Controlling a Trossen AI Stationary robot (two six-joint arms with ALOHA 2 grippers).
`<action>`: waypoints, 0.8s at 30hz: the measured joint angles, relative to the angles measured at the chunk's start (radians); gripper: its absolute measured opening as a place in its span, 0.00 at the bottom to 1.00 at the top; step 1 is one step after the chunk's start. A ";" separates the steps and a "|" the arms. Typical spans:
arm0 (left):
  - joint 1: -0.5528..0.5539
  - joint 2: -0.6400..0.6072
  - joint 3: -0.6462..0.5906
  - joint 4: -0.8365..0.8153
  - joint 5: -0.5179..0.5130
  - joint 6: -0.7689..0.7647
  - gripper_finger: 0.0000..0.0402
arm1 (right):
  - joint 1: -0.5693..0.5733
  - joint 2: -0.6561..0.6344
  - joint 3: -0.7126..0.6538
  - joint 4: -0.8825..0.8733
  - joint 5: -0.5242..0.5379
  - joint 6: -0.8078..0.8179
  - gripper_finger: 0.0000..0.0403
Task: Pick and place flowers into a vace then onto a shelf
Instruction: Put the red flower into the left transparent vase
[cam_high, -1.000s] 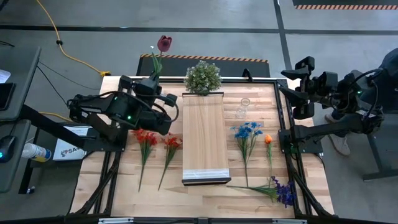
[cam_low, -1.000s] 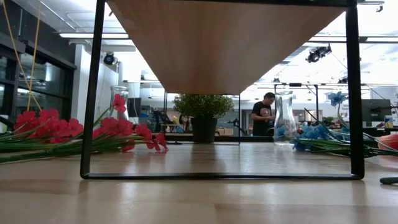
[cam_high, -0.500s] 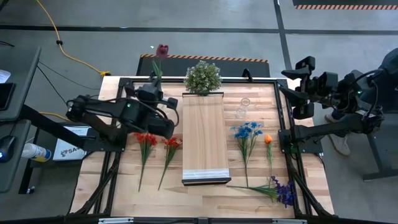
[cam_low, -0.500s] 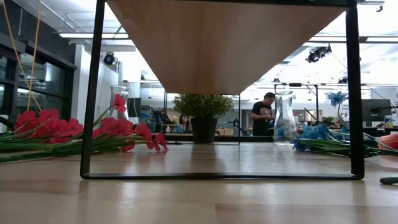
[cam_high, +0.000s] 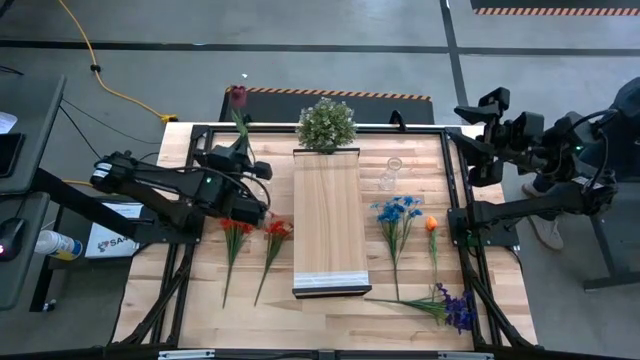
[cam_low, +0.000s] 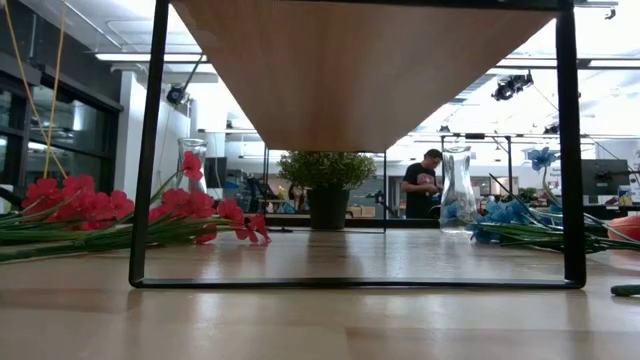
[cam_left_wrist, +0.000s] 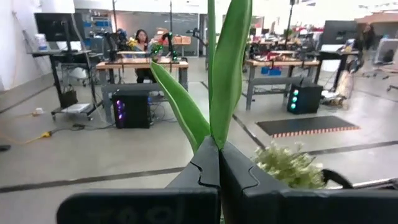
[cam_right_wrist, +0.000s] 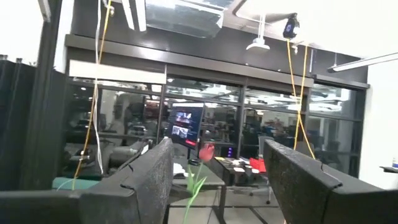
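Observation:
My left gripper (cam_high: 240, 158) is over the table's left far part, shut on a dark red flower (cam_high: 238, 96) with a green stem and long leaves (cam_left_wrist: 227, 74). Other flowers lie flat on the tabletop. Two red ones (cam_high: 233, 226) (cam_high: 275, 231) are left of the shelf (cam_high: 325, 215). A blue one (cam_high: 398, 212), an orange one (cam_high: 431, 224) and a purple one (cam_high: 458, 308) are right of it. A clear glass vase (cam_high: 389, 176) (cam_low: 457, 190) stands right of the shelf's far end. My right gripper (cam_right_wrist: 214, 186) is open and waits above the table's far right corner. My left gripper pinches the dark red flower's stem (cam_left_wrist: 214, 132) between its two shut fingers (cam_left_wrist: 202, 171), just below where the leaves branch. The fingers lie about level, pointing to the table's far side, across the stem. The flower is lifted clear and stands upright above the fingers.
A bushy green potted plant (cam_high: 326, 124) stands at the shelf's far end. The shelf rests on a thin black frame (cam_low: 150, 150), with open room beneath it. Black rails (cam_high: 460, 215) run along the table's sides. People and workbenches (cam_left_wrist: 140, 59) show in the room beyond.
My left gripper has carried the dark red flower toward the table's left edge and a little toward the near edge, staying shut on the stem. The bloom has moved with it, and the flower stays lifted clear and upright.

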 joint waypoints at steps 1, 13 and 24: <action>0.008 -0.005 -0.010 -0.002 -0.004 -0.020 0.06 | 0.000 0.000 0.000 0.000 0.006 0.000 0.59; 0.108 -0.061 -0.104 0.002 -0.004 -0.155 0.06 | 0.000 0.002 0.000 0.019 0.015 0.006 0.59; 0.192 -0.058 -0.103 0.061 -0.003 -0.147 0.06 | 0.000 0.027 0.000 0.033 0.014 0.008 0.59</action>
